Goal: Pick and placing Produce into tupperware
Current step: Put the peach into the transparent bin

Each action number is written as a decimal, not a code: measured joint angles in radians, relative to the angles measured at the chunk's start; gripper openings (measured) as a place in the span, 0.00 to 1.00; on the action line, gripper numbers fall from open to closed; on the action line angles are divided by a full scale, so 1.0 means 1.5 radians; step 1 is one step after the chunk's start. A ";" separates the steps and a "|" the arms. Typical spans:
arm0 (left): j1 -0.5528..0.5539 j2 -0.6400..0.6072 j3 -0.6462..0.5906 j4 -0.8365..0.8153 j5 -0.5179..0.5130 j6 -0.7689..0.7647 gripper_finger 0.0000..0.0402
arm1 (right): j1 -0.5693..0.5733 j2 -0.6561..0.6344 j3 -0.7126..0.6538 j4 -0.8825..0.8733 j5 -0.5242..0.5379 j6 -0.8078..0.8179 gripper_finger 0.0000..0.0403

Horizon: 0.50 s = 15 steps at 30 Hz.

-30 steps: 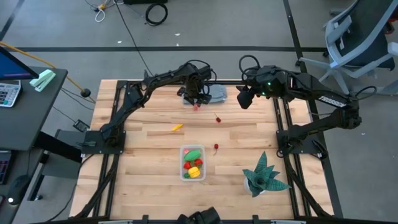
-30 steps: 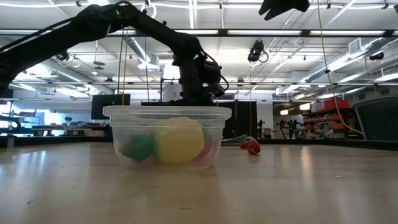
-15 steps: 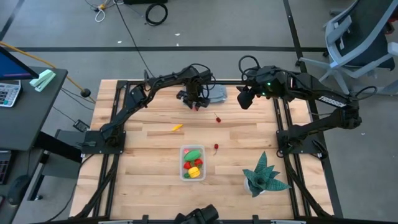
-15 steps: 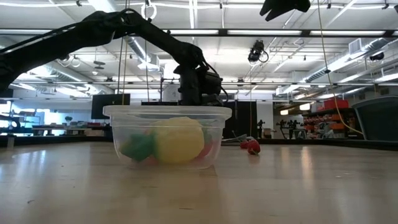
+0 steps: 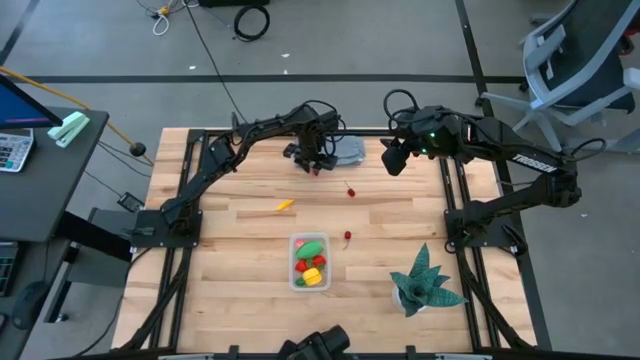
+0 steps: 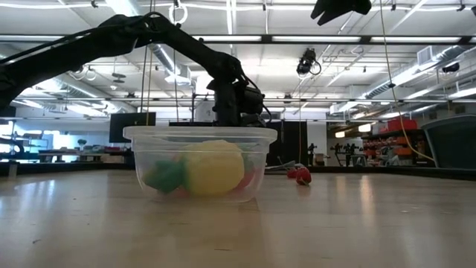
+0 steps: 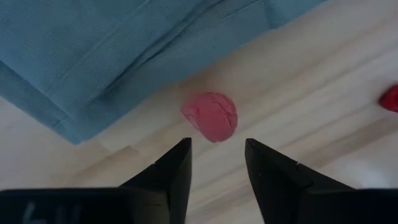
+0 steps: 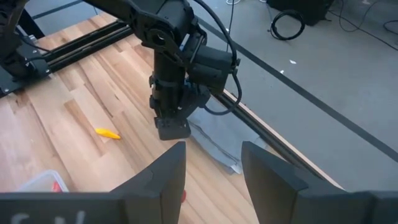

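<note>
Across the worktop (image 5: pixel 250 240), far edge first: your left arm reaches to the folded grey cloth (image 5: pixel 345 150), and the left hand (image 5: pixel 315 166) hangs just beside the cloth's near-left corner. Since a second ago it has come down slightly, and since half a second ago it has barely moved, so you look settled over a target. Left wrist view confirms it: fingers apart, nothing between them, a small red strawberry (image 7: pixel 210 116) lying on the wood just off the cloth edge, centred ahead of the gap. Judgement: pick not yet made, further descent and closing come next; the cloth edge close by could snag a finger.

Right arm waits raised at the far right, right hand (image 5: pixel 392 157) with fingers apart, empty.

Tupperware (image 5: pixel 310 262) sits near-centre, holding the green oblong, the yellow lemon and red pieces; unmoved.

Loose produce left: yellow-orange sliver (image 5: pixel 285 205) left of centre, red piece (image 5: pixel 351 191) right of the left hand, cherries (image 5: pixel 347 237) just far-right of the tub. None have moved.
</note>
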 joint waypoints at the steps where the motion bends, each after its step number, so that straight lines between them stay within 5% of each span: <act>1: 0.000 0.000 0.000 0.000 0.000 0.000 0.37 | 0.000 0.000 0.000 0.000 0.000 0.000 0.41; 15: 0.006 0.000 0.000 0.010 0.000 0.132 0.02 | 0.000 0.000 0.000 0.000 0.000 0.000 0.41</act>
